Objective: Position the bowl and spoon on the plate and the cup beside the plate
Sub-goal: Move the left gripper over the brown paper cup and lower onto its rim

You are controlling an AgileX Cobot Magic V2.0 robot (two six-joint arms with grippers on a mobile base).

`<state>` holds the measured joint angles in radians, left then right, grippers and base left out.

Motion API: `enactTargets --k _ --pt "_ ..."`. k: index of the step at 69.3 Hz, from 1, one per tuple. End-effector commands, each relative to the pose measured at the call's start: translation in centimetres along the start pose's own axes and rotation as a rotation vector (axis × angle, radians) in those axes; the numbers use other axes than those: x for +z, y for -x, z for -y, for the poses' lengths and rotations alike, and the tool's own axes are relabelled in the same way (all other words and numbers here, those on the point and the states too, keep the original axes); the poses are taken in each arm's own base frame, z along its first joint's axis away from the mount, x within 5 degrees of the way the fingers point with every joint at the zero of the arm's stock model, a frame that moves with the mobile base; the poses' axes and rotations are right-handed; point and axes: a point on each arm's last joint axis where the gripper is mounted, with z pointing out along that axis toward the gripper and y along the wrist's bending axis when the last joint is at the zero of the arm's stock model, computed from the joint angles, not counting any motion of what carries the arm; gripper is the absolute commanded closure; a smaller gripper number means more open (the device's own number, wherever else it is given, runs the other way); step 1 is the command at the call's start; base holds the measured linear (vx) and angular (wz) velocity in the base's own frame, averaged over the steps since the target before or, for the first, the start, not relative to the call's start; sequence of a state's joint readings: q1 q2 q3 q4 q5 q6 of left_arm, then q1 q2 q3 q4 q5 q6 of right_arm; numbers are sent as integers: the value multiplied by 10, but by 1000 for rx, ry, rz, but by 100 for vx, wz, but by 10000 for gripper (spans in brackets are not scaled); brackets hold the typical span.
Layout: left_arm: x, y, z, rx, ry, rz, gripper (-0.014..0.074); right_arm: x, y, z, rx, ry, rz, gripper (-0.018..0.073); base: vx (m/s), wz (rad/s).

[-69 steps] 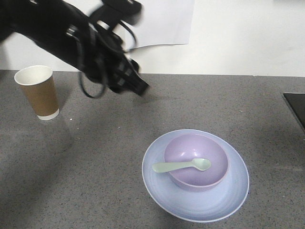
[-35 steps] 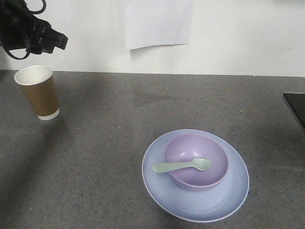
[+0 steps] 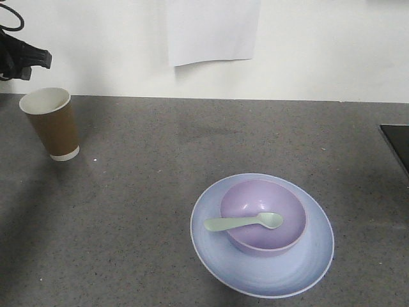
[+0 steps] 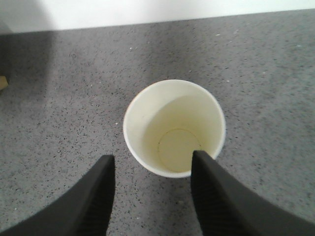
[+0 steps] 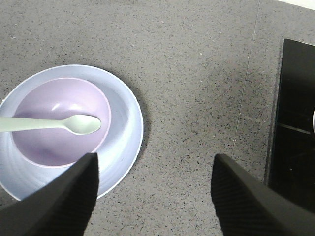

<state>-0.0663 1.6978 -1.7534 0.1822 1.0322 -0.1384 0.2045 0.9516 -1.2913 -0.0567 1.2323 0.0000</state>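
The lavender bowl sits inside the pale blue plate at the front right of the grey counter. A mint-green spoon lies across the bowl, its handle sticking out over the left rim. The brown paper cup stands upright at the far left, well apart from the plate. My left gripper hovers above the cup, open and holding nothing; in the front view only its tip shows over the cup. My right gripper is open over bare counter just right of the plate, bowl and spoon.
A black flat slab lies at the counter's right edge, also a black slab in the right wrist view. A white sheet of paper hangs on the wall behind the counter.
My left arm has swung from the counter's middle back to the far left and now hangs above the cup. Bowl, spoon, plate and cup have not moved.
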Motion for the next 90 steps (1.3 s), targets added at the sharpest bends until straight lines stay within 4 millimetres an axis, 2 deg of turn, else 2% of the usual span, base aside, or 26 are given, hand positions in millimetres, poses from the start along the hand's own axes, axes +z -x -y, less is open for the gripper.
enactTargets --k 1,35,53,63,72,85,90 --pt "-12 13 -6 -38 -8 116 245 -9 9 1 3 -6 92 95 0 0" --pt "47 13 -8 -71 6 62 245 -9 9 1 10 -2 92 95 0 0" --pt "63 10 -23 -120 32 29 245 -9 9 1 4 -2 90 95 0 0" --pt "66 9 -24 -116 35 22 260 -9 9 1 4 -2 94 95 0 0" --pt "72 8 -23 -121 28 9 336 -9 9 1 4 -3 94 95 0 0" --pt "70 9 -23 -124 20 24 567 -9 9 1 4 -3 94 95 0 0" --pt "69 9 -23 -125 19 28 605 -9 9 1 4 -3 94 95 0 0"
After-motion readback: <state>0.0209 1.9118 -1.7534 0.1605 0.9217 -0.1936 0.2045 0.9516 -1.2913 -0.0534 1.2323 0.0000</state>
